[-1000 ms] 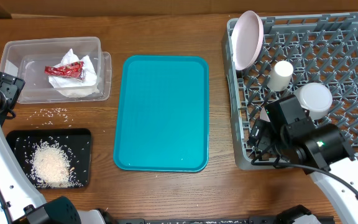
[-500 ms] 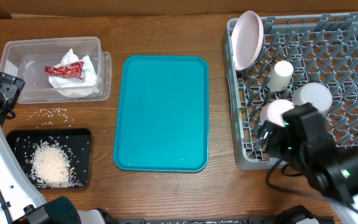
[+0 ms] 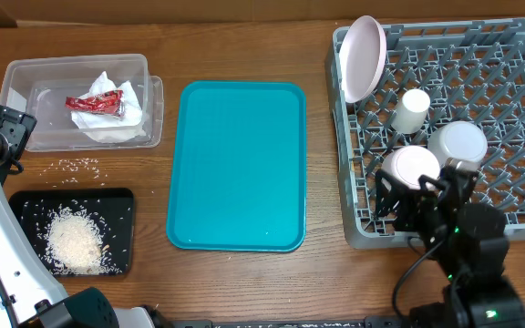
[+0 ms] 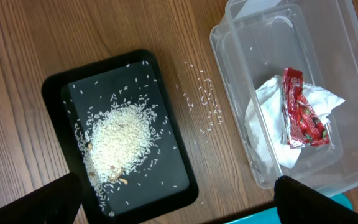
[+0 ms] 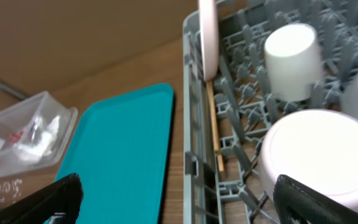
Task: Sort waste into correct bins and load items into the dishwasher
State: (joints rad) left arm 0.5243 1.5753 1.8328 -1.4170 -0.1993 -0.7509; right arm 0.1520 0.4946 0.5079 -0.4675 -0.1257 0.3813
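Note:
The grey dishwasher rack (image 3: 518,214) holds an upright pale pink plate (image 3: 363,57), a white cup (image 3: 414,110) and two upturned pale bowls, one at the back (image 3: 460,144) and one in front (image 3: 412,167). My right gripper (image 3: 416,199) hangs open over the rack's front-left corner, just short of the nearer bowl (image 5: 319,155), with nothing between its fingers. The clear tub (image 3: 25,77) contains a red wrapper (image 3: 96,102) on a white napkin (image 3: 117,123). Rice (image 3: 73,241) is piled in the black tray (image 3: 117,205). My left gripper (image 4: 179,208) is open and empty, above the tray (image 4: 160,106) and the tub (image 4: 229,74).
A large teal tray (image 3: 237,164) lies mid-table between the tub and the rack. Loose rice grains (image 3: 78,164) are scattered on the wood between the tub and the black tray. The rack's rim (image 5: 194,124) stands directly under my right gripper.
My right arm has risen a little, uncovering the front bowl in the rack. Both grippers stay open. The left arm has not moved.

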